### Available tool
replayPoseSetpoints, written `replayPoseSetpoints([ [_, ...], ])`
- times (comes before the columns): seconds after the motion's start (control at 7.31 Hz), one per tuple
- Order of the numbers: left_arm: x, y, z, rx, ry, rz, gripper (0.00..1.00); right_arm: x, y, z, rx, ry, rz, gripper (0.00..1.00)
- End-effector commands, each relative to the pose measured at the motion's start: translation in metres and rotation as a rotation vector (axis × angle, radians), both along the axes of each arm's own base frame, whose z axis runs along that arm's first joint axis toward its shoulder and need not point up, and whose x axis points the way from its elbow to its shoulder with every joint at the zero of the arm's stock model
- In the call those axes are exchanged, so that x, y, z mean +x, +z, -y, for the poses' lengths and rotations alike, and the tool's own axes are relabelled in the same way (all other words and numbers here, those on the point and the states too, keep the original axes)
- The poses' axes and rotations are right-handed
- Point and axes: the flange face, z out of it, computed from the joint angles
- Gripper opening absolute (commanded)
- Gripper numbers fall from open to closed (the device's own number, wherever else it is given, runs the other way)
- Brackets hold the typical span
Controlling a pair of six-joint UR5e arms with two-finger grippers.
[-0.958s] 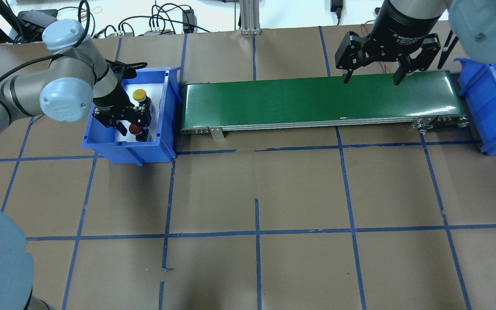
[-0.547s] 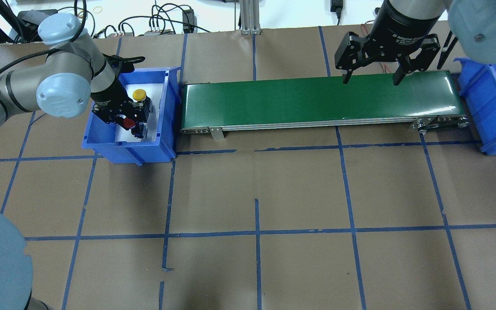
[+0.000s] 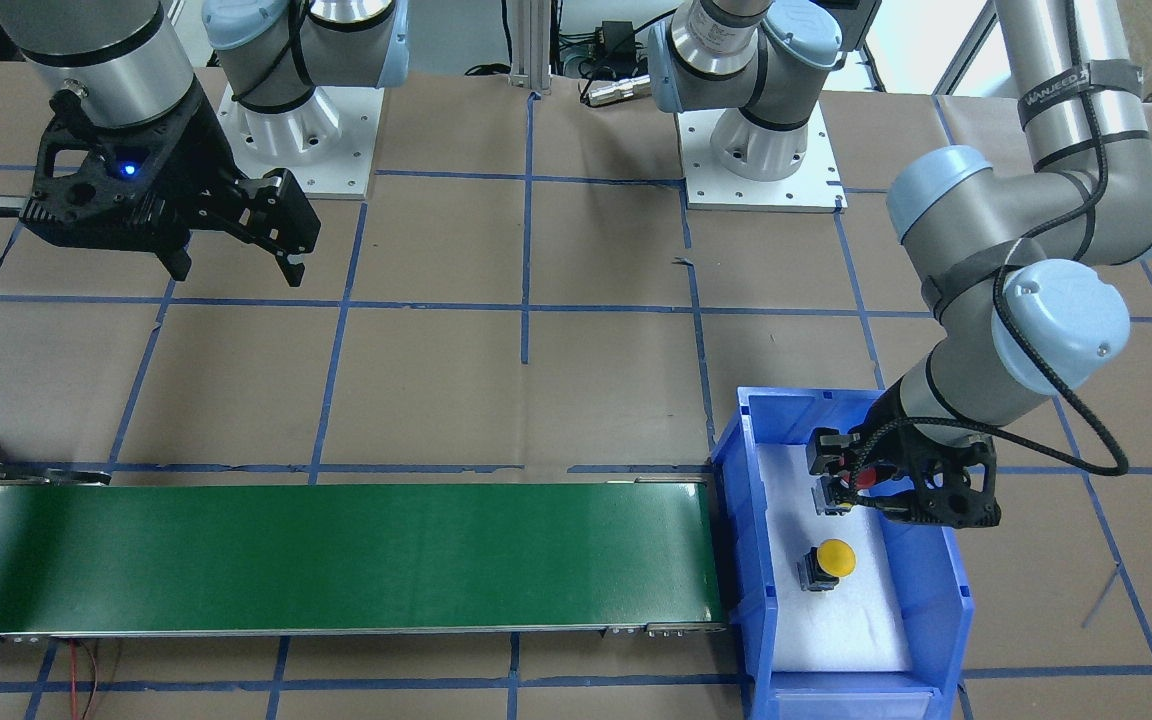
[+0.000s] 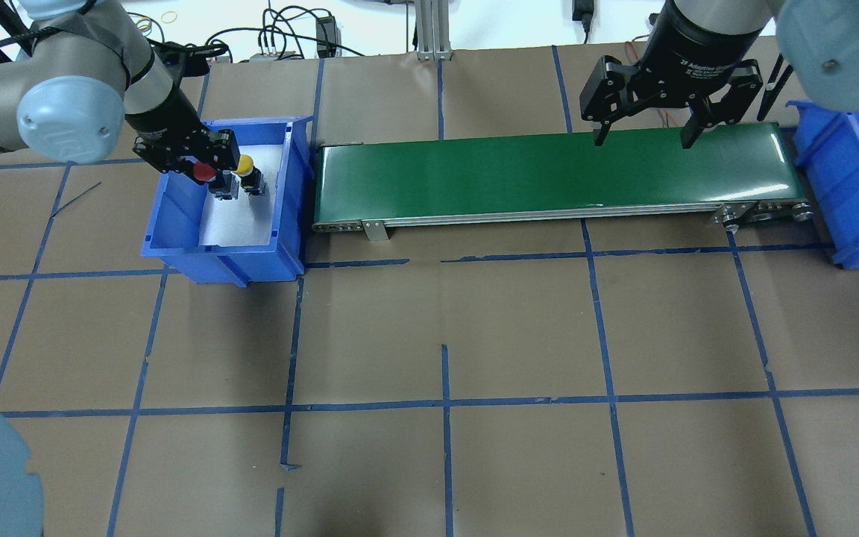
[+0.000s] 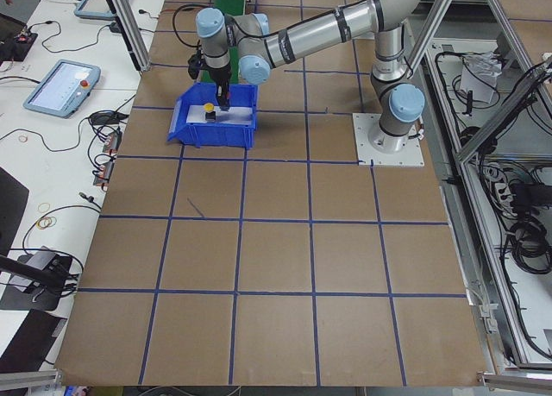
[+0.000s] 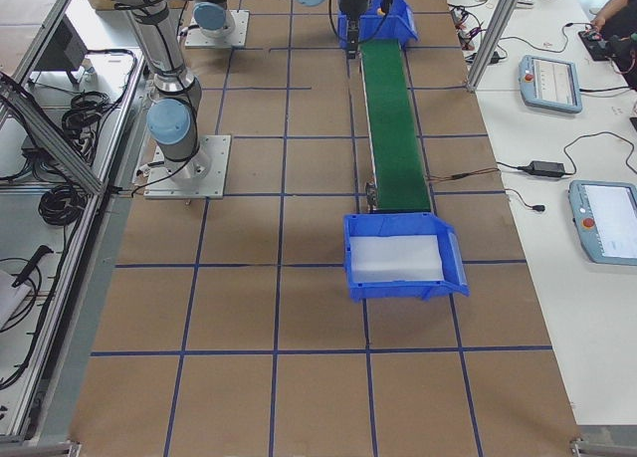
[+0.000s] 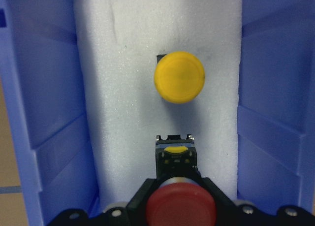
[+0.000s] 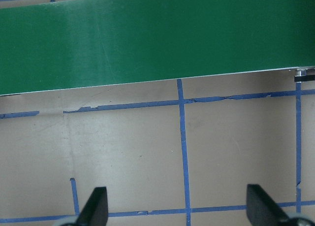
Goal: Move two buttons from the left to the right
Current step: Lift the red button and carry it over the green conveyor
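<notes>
Left pincer (image 4: 215,177) clamped on red button (image 4: 203,172), seemingly lifted (shifted rearward), right pincer (image 4: 642,142) agape, unmoved.

left gripper (image 4: 213,176) carries the red button (image 4: 203,172) up-frame
in the overhead view both shift from the lower middle of the blue bin (image 4: 295,194) to its upper left, just beside the yellow button (image 4: 244,164).

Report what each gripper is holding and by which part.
Left gripper holds the red button at its cap end, the body sticking out beyond. Right gripper is open, empty, above the green belt.
</notes>
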Motion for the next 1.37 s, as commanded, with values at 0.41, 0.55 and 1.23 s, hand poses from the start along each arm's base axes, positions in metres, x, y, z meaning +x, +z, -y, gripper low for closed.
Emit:
replayPoseSetpoints([
  [0.41, -0.078, 0.039, 0.002, -0.018, 0.148, -0.059, 0.26, 0.001, 0.000, 0.000, 0.000, 0.002, 0.000, 1.00],
  [0.55, -0.082, 0.044, 0.005, -0.039, 0.145, -0.051, 0.26, 0.000, 0.000, 0.000, 0.000, 0.001, 0.000, 1.00],
  [1.23, -0.169, 0.000, 0.023, -0.037, -0.141, -0.051, 0.28, 0.001, -0.003, 0.001, 0.006, 0.005, 0.000, 1.00],
])
